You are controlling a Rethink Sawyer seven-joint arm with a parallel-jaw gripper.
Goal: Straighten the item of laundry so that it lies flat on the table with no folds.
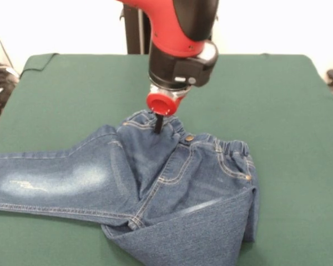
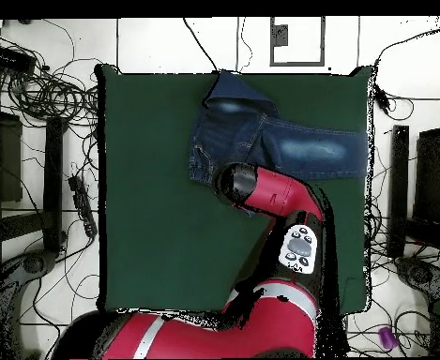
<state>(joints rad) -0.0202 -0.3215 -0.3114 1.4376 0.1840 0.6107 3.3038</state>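
Note:
The item of laundry [image 1: 155, 177], a small pair of blue denim jeans, lies on the dark green table [image 1: 277, 100] near its front edge. One leg with a faded patch stretches flat to the left. The other leg is folded back over the seat at the lower right. My gripper [image 1: 158, 124] comes straight down onto the elastic waistband, its dark fingers together and pinching the bunched denim there. In the overhead view the jeans [image 2: 280, 141] sit at the table's [image 2: 148, 187] top right, and the arm's red wrist hides the gripper.
The red arm [image 2: 270, 192] reaches across the table's right half in the overhead view. Cables and black equipment [image 2: 36, 94] crowd the floor around the table. The straight leg runs out to the table's edge [image 2: 364, 155].

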